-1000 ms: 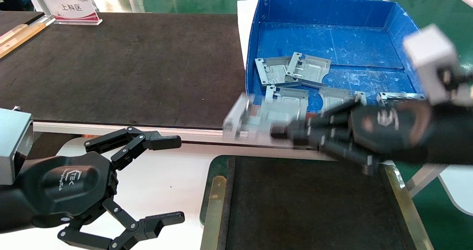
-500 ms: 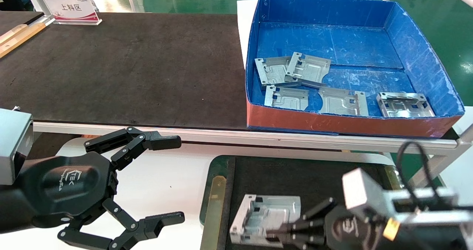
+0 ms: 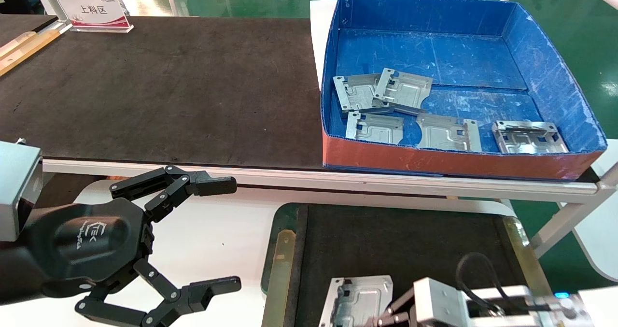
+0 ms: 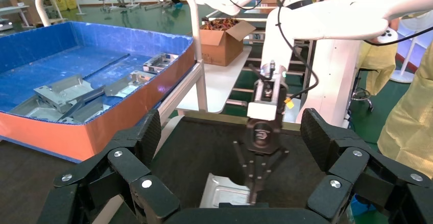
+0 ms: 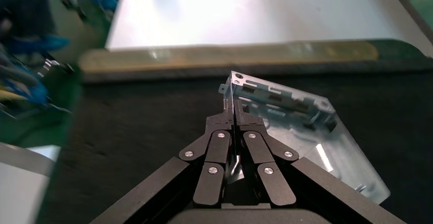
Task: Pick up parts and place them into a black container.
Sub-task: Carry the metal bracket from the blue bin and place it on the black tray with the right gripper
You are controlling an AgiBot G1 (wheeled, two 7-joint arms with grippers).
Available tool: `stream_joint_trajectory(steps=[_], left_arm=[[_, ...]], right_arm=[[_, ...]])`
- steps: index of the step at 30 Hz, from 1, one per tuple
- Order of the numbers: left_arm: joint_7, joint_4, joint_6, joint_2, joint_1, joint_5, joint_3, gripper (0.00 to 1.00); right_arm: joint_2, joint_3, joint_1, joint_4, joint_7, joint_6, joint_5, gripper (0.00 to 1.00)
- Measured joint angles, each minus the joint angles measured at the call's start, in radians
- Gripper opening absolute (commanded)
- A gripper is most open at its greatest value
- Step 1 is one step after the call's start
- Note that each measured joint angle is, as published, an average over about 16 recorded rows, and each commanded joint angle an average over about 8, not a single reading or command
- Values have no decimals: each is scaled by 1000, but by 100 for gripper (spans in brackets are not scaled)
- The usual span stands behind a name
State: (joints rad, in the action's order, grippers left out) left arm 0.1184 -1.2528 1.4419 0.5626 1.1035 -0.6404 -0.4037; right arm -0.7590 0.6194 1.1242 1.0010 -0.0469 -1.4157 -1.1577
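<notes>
My right gripper (image 5: pixel 234 116) is shut on the bent edge of one silver-grey part (image 5: pixel 301 129). It holds that part (image 3: pixel 359 298) low over the matte floor of the black container (image 3: pixel 285 254), near the tray's front; I cannot tell whether the part touches the floor. In the head view only the wrist and fingers of this gripper (image 3: pixel 381 319) show at the bottom edge. The left wrist view shows the same part (image 4: pixel 224 193) in the tray. Several more parts (image 3: pixel 374 128) lie in the blue box. My left gripper (image 3: pixel 234 235) hangs open and empty to the left of the tray.
The blue box (image 3: pixel 463 51) with a red front stands on the raised bench behind the tray, next to a large black mat (image 3: pixel 159 85). A white tabletop (image 3: pixel 227 225) lies between my left gripper and the tray. A white robot arm (image 4: pixel 327 15) stands beyond the tray.
My right gripper has carried the part from in front of the blue box down into the black container, toward its near end. The left arm has not moved.
</notes>
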Motion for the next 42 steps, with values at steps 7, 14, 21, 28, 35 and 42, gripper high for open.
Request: stream_joint_trajectory(steps=[7, 14, 21, 28, 35, 42], left_arm=[[0, 0, 0, 0, 0, 0, 0, 100], [0, 0, 0, 0, 0, 0, 0, 100], [0, 0, 0, 0, 0, 0, 0, 100], [0, 0, 0, 0, 0, 0, 0, 100], [0, 0, 0, 0, 0, 0, 0, 100], [0, 0, 0, 0, 0, 0, 0, 100]], right_arm=[[-76, 20, 59, -149, -127, 15, -71, 0], [-152, 37, 125, -293, -235, 25, -119, 0], [-220, 49, 182, -420, -335, 37, -152, 0], [-280, 57, 229, -533, -429, 48, -174, 0], [-333, 61, 271, -636, -513, 52, -184, 0], [-377, 65, 305, -729, -579, 46, -190, 0]])
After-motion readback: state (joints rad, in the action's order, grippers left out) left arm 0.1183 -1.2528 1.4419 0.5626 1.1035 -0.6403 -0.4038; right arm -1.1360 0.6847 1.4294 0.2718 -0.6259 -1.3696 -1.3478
